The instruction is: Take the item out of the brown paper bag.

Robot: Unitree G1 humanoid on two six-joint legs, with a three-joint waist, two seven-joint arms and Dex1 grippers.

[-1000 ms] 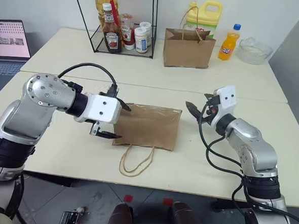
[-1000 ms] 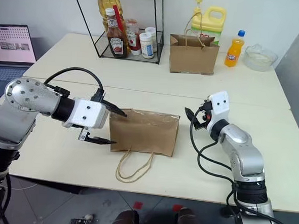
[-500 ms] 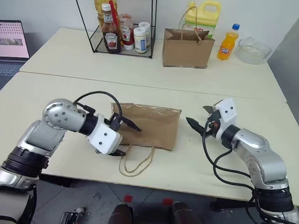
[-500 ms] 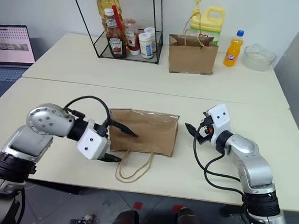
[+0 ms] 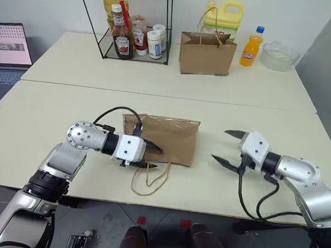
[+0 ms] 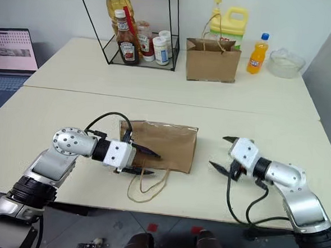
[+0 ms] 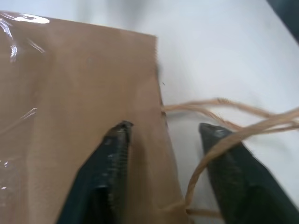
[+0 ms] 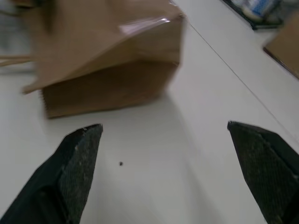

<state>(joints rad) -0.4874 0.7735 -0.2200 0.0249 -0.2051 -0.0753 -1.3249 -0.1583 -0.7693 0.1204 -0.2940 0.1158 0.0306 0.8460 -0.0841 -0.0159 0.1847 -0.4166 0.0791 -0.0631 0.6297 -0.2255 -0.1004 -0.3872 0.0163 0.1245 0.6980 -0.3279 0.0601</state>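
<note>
Both arms had dropped lower since the earlier frame. Left gripper (image 5: 147, 157) sat at the brown paper bag's (image 5: 173, 138) near-left corner, jaws narrowed, one finger (image 7: 114, 154) over the paper, other beside the twine handles (image 5: 149, 182); grip unclear. Right gripper (image 5: 227, 146) hung wide open, empty, right of the flat-lying bag. Cola bottle unseen.

Place: a lab or office test room
Evidence: pale cream tabletop (image 5: 73, 62), open laptop (image 5: 10, 50), black wire rack (image 5: 135, 26) of condiment bottles, all well beyond the left pincer (image 5: 146, 156)
</note>
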